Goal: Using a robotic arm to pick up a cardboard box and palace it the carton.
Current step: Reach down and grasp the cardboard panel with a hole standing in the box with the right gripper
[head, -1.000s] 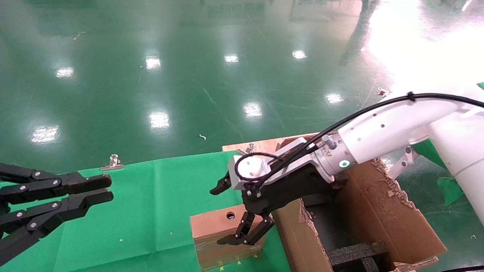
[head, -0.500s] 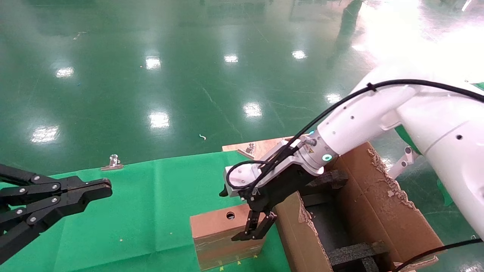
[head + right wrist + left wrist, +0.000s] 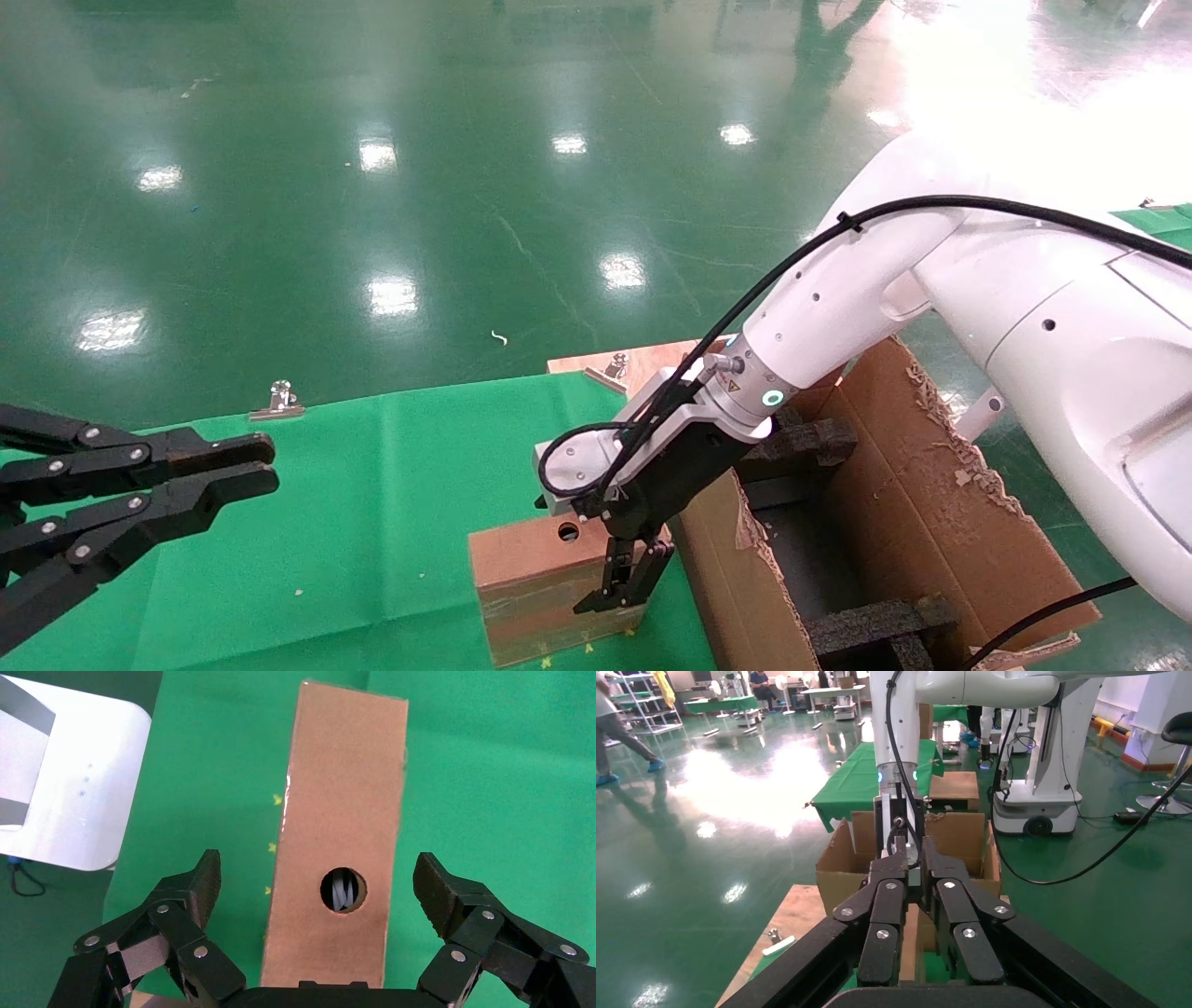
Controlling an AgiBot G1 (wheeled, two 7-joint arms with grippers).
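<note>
The small brown cardboard box (image 3: 526, 550) with a round hole stands on the green cloth, just left of the large carton (image 3: 931, 522). The white-shelled right arm reaches down over it. My right gripper (image 3: 563, 555) is open and points down at the box's right end, one finger on the near side and one on the far side. In the right wrist view the box (image 3: 344, 776) lies between the spread fingers (image 3: 204, 881) of the gripper (image 3: 320, 885), with green cloth showing on both sides. My all-black left gripper (image 3: 270, 466) hovers at the left, empty, its jaws a little apart.
The carton has ragged flaps and black foam blocks (image 3: 880, 624) inside; it also shows in the left wrist view (image 3: 842, 874). A metal clip (image 3: 277, 401) sits at the cloth's far edge. A wooden board (image 3: 652, 359) lies behind the carton. Beyond is green floor.
The right arm has swung left and down, and its gripper has tipped to point down at the box's right end. The left gripper's jaws narrowed, then parted again.
</note>
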